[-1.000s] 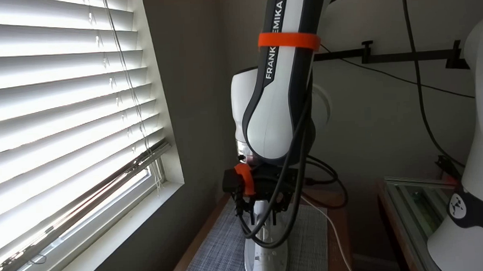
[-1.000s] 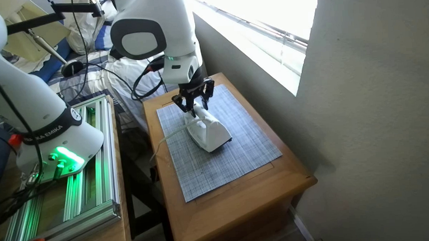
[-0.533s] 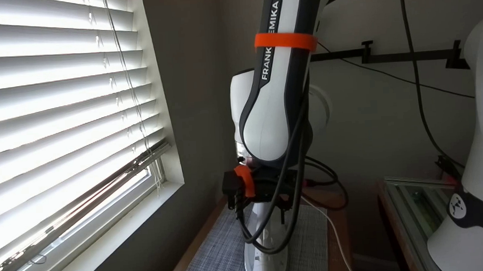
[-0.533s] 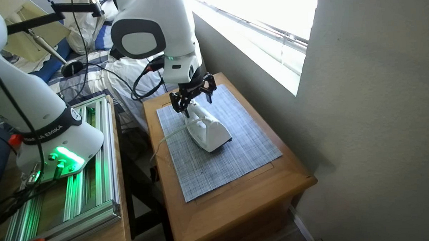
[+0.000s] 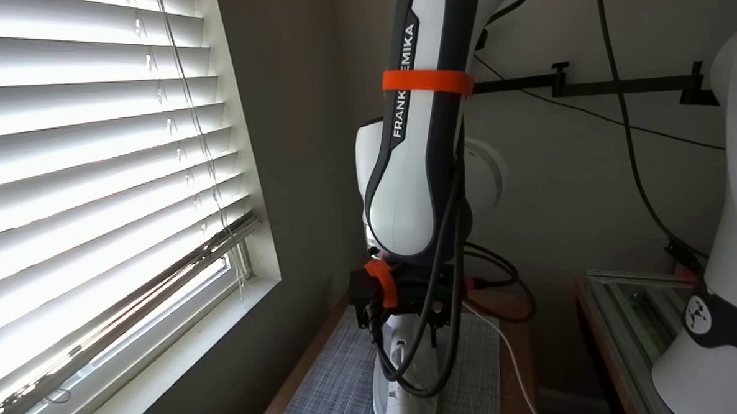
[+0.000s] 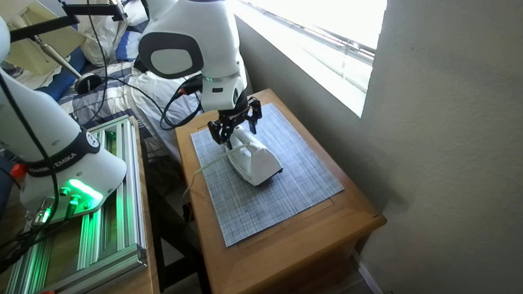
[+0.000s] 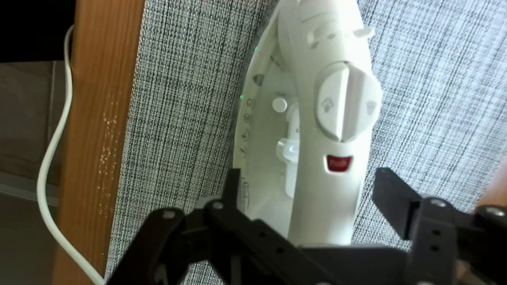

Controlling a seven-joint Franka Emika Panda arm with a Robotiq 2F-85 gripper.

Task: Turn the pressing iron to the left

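Iron (image 7: 311,146) cropped at top in wrist view, lower part hidden behind gripper (image 7: 308,180), fingers (image 7: 233,185) parted

In the wrist view the pressing iron (image 7: 313,152) runs out at the top edge, and its lower end disappears behind the gripper (image 7: 308,178). The small print (image 7: 247,118) along its left side is too fine to read. A brownish patch (image 7: 497,188) at the right edge is too blurred to name. In an exterior view, dark cables (image 5: 455,309) cover part of the pressing iron and the bottom edge crops it. An orange band (image 5: 428,81) hides some lettering (image 5: 407,46) on the robot arm (image 5: 402,205), which the top edge cuts off in both exterior views.
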